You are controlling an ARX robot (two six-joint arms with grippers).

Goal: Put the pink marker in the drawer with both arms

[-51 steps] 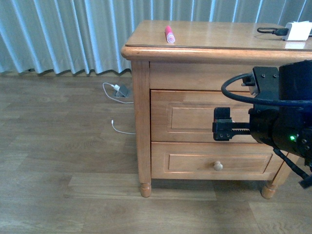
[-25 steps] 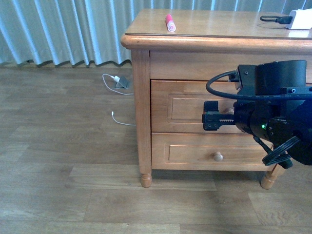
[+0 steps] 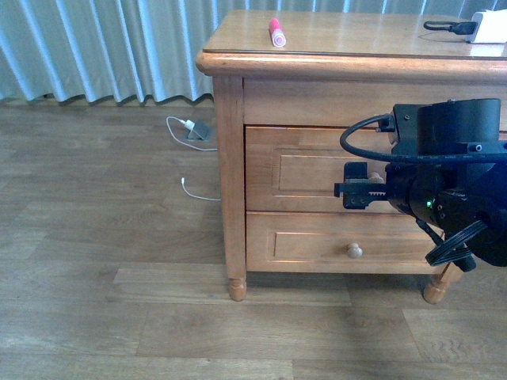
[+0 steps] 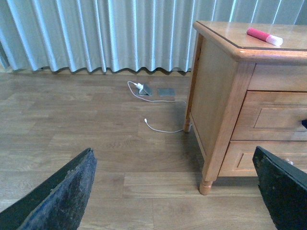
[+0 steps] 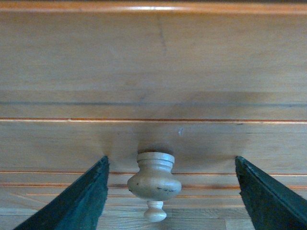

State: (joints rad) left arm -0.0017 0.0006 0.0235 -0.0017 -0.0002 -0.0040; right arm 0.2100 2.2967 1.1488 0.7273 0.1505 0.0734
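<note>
In front of the upper drawer (image 3: 301, 178) of the chest (image 3: 230, 158), the right fingers (image 5: 72, 201) stand released, spread wide to either side of the drawer's round pale knob (image 5: 154, 178). In the right wrist view the knob sits between them, a little nearer one finger than the other. Wood shows on both sides of it, so neither pad touches it. The knob lies straight ahead of the fingers, on the far side. I judge the coming move to be a short advance, a closing on the knob, then a pull toward the near side. In the front view the right arm (image 3: 451, 190) hides that knob; the one showing below is the lower knob (image 3: 354, 251) of the bottom drawer.

The pink marker (image 3: 276, 33) lies on the chest top near its left front corner, above and to the left of the right fingers. Its long axis runs near to far, with the paler cap toward the near edge. The left fingers (image 4: 62, 196) are also released, wide apart and holding nothing, out over the floor (image 4: 96, 134) to the left of the chest. The marker is higher than they are and off to their right. As the left arm is free and on the marker's side, I judge it better placed to fetch the marker. The drawer is not yet open.
</note>
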